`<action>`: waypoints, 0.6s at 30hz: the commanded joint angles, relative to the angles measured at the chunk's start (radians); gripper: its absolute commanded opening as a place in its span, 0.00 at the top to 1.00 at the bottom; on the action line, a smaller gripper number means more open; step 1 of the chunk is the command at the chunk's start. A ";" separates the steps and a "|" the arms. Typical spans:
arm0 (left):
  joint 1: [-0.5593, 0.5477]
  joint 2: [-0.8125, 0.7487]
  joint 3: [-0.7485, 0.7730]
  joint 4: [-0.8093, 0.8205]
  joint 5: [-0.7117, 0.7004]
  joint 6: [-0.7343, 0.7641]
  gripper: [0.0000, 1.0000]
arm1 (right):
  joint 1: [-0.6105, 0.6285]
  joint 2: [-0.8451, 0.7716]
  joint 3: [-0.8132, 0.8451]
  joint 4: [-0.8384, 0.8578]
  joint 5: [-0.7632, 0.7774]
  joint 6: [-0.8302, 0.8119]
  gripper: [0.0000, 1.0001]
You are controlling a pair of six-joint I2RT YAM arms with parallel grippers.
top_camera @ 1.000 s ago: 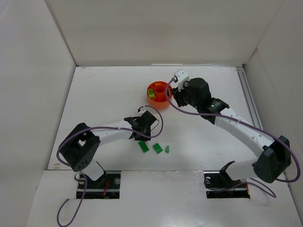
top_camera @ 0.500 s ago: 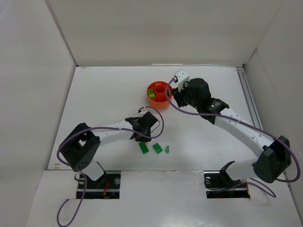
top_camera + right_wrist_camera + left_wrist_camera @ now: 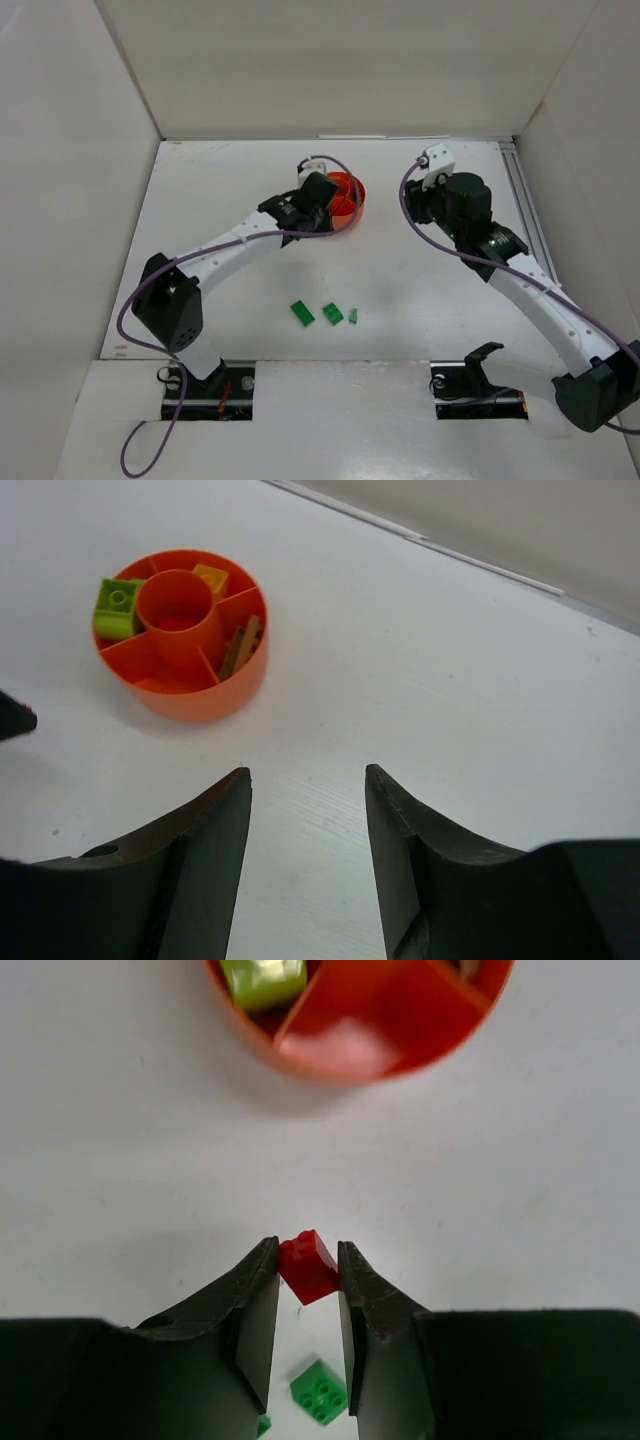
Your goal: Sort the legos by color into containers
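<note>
Table [image 3: 230, 220]: flat white matte board, walled on three sides.

Orange dish [image 3: 190, 702]: sits upper centre of the top view, half hidden there by the left arm. Round, low-walled, glossy moulded plastic, with a centre ring and radial dividers. It's light and rigid and will likely skate if bumped, so drop from above and don't nudge the rim.

Right gripper [image 3: 307, 775]: jaws stand apart with nothing between them, moving, to the right of the dish, well apart from it.

Left gripper [image 3: 306, 1252]: closed down on the red brick [image 3: 310, 1272], which is pinched at the fingertips by two opposite side faces and sits cocked at an angle. The dish rim is near, at the top edge of the wrist view.

Bricks: hard ABS, smooth sides, studded tops, near weightless, not fragile. Slick faces and a skewed pinch mean it could twist or pop out (flat parallel sides are the only sensible hold, never the studs).

Dish contents in the right wrist view: lime brick [image 3: 118, 605] far left compartment, yellow brick [image 3: 211, 577] at the top, brown pieces [image 3: 240, 645] on the right. The near-side compartments look bare, so my guess is red goes into one of those.

Three green bricks [image 3: 303, 312] lie in a row lower centre of the top view, unsorted.
</note>
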 commanded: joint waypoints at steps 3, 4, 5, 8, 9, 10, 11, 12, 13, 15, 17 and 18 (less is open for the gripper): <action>0.073 0.164 0.247 0.016 -0.023 0.117 0.82 | -0.089 -0.053 -0.020 -0.032 0.007 0.040 0.45; 0.085 0.190 0.328 0.016 -0.023 0.140 0.82 | -0.098 -0.053 -0.020 -0.032 -0.007 0.040 0.45; 0.085 0.216 0.373 -0.002 -0.023 0.140 0.82 | -0.113 -0.053 -0.031 -0.032 -0.019 0.040 0.45; 0.094 0.308 0.520 -0.026 -0.023 0.165 0.82 | -0.136 -0.053 -0.031 -0.043 -0.030 0.040 0.45; 0.094 0.328 0.549 -0.038 -0.023 0.174 0.82 | -0.136 -0.044 -0.040 -0.043 -0.030 0.040 0.45; 0.094 0.359 0.572 -0.038 -0.032 0.174 0.82 | -0.147 -0.044 -0.040 -0.043 -0.040 0.040 0.45; 0.094 0.374 0.612 -0.038 -0.043 0.174 0.81 | -0.147 -0.032 -0.040 -0.043 -0.050 0.040 0.45; 0.094 0.391 0.634 -0.050 -0.043 0.174 0.81 | -0.156 -0.032 -0.040 -0.043 -0.050 0.040 0.45; 0.103 0.405 0.652 -0.059 -0.034 0.174 0.81 | -0.156 -0.023 -0.051 -0.043 -0.050 0.040 0.45; 0.113 0.440 0.692 -0.059 -0.025 0.183 0.81 | -0.165 -0.023 -0.051 -0.043 -0.062 0.040 0.45; 0.113 0.453 0.692 -0.070 -0.025 0.183 0.81 | -0.165 -0.023 -0.051 -0.043 -0.062 0.040 0.45; 0.113 0.463 0.703 -0.070 -0.025 0.192 0.79 | -0.165 -0.023 -0.051 -0.043 -0.071 0.030 0.45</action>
